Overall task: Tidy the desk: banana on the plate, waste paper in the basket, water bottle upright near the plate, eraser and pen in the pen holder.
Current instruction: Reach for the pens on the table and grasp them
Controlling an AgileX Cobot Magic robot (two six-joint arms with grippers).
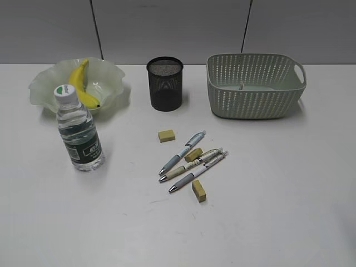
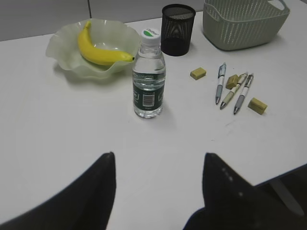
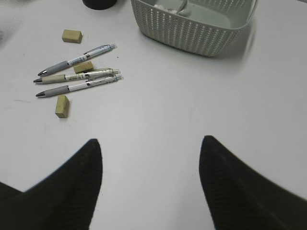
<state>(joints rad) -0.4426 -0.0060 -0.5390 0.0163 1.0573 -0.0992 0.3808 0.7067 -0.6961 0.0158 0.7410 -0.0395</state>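
The banana (image 1: pixel 80 83) lies in the pale-green plate (image 1: pixel 44 92) at the back left of the desk (image 1: pixel 278 194). The water bottle (image 1: pixel 79 130) stands upright in front of the plate. The black mesh pen holder (image 1: pixel 165 83) stands at the back centre, the green basket (image 1: pixel 255 86) at the back right with a whitish scrap of waste paper (image 3: pixel 175 6) inside. Three pens (image 1: pixel 192 163) and three erasers (image 1: pixel 166 136) lie in the middle. My left gripper (image 2: pixel 158 158) and right gripper (image 3: pixel 149 143) are open, empty, and show only in their wrist views.
A grey wall panel (image 1: pixel 167 28) runs behind the desk. The desk's front edge shows in the left wrist view (image 2: pixel 288 172), with dark floor beyond it.
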